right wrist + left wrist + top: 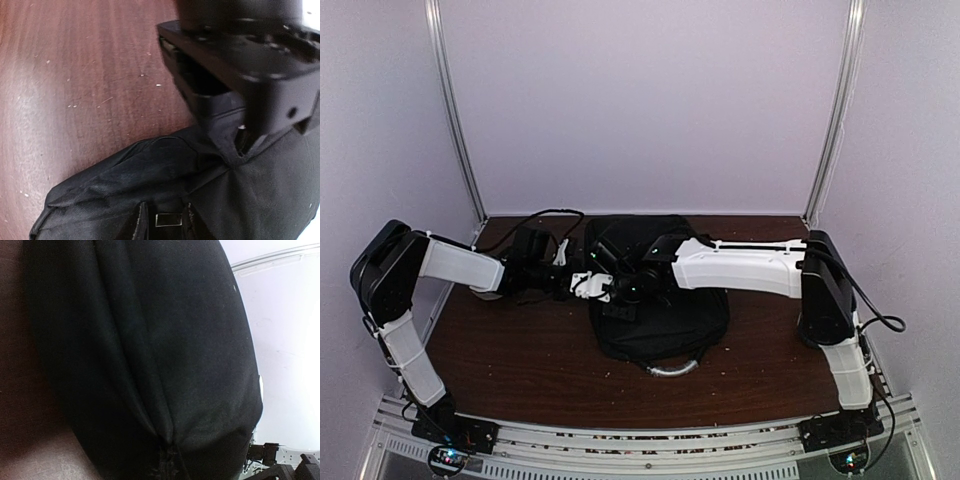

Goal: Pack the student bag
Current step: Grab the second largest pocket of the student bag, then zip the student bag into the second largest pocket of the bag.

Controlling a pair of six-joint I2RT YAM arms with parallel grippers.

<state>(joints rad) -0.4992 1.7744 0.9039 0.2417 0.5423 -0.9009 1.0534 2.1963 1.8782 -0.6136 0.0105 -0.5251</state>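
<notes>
The student bag (pixel 665 315) is a large black fabric backpack lying flat mid-table, its grey loop handle (pixel 670 368) toward the near edge. My left gripper (pixel 590 285) is at the bag's left edge. In the right wrist view the left gripper (pixel 236 146) is shut on a raised fold of the bag (pixel 125 185). My right gripper (pixel 626 290) sits over the bag's top. Its fingers (pixel 142 222) stand close on either side of a small metal zipper pull (pixel 169 220). In the left wrist view the bag (pixel 150 340) fills the frame and my own fingers are hidden.
The brown wooden table (pixel 520 350) carries small pale crumbs (pixel 150 75). White walls with metal posts (pixel 460 120) close in the back and sides. A black cable (pixel 545 214) runs along the back left. The rail with the arm bases (pixel 640 440) lines the near edge.
</notes>
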